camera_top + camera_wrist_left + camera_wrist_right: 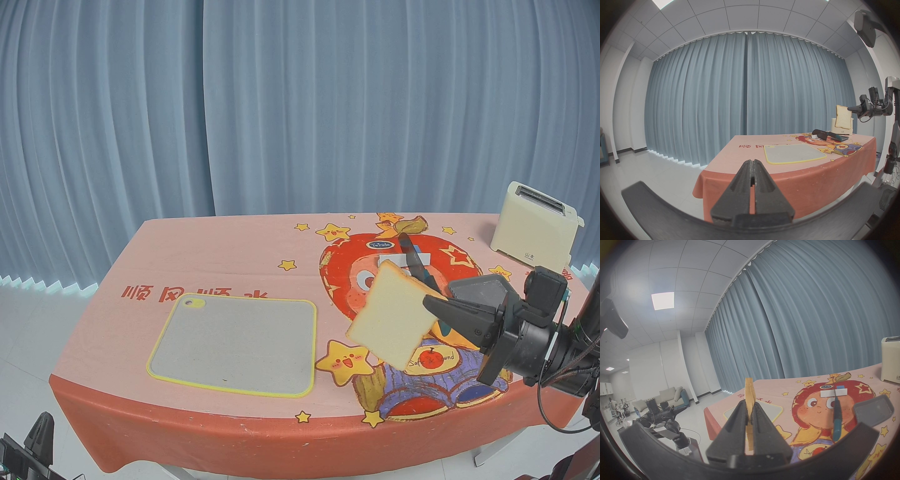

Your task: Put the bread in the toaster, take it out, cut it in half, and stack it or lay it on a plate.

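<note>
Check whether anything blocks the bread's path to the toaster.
Nothing visible does. The right gripper holds the bread in the air over the table, and the toaster stands at the far right corner with its top slot uncovered. The knife and grey plate lie flat on the table, below that path.

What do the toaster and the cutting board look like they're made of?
The toaster looks like cream plastic, smooth with a faint sheen and rounded moulded edges; painted metal is possible. The cutting board looks like thin matte grey plastic, flat and even, with a yellow rim and a yellow corner tab.
</note>
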Tool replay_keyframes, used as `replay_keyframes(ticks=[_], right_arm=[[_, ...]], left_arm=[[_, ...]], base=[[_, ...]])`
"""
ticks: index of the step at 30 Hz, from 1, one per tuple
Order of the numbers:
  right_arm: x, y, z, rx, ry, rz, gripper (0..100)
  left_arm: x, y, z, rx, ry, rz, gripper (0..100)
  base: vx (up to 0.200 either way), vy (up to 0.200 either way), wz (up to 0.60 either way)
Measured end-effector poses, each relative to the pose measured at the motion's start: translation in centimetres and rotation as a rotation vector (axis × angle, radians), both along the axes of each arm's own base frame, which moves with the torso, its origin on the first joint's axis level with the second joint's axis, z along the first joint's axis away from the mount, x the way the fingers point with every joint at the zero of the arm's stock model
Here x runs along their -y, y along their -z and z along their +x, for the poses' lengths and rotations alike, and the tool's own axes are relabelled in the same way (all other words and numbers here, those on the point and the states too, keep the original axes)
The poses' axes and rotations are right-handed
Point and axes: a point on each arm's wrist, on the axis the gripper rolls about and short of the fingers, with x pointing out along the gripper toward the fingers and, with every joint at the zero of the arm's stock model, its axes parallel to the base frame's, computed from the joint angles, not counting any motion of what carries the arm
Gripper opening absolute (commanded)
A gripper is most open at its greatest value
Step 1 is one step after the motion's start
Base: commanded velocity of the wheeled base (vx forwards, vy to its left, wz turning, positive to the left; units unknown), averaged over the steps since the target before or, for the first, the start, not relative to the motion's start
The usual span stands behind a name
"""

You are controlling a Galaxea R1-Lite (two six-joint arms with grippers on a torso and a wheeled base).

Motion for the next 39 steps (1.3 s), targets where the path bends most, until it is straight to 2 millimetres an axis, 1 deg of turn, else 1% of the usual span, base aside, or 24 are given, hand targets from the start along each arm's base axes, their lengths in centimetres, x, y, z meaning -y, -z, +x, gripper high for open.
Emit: replay_keyframes(ticks=[26,32,39], right_arm=[[-0.23,0.24,-0.01,-0.010,-0.009,-0.007,0],[-0.29,0.43,0.08,-0.016,-0.008,-0.012,0],[-0.33,0.51,0.12,-0.018,-0.008,-0.015,0]], left_arm=[[0.00,0.00,0.00,0.000,0.000,-0.003,0],[0.00,0.00,0.00,0.000,0.000,-0.003,0],[0.00,0.00,0.00,0.000,0.000,-0.003,0]], base=[[0.000,0.000,0.00],[-0.200,0.000,0.00],[0.000,0.000,0.00]])
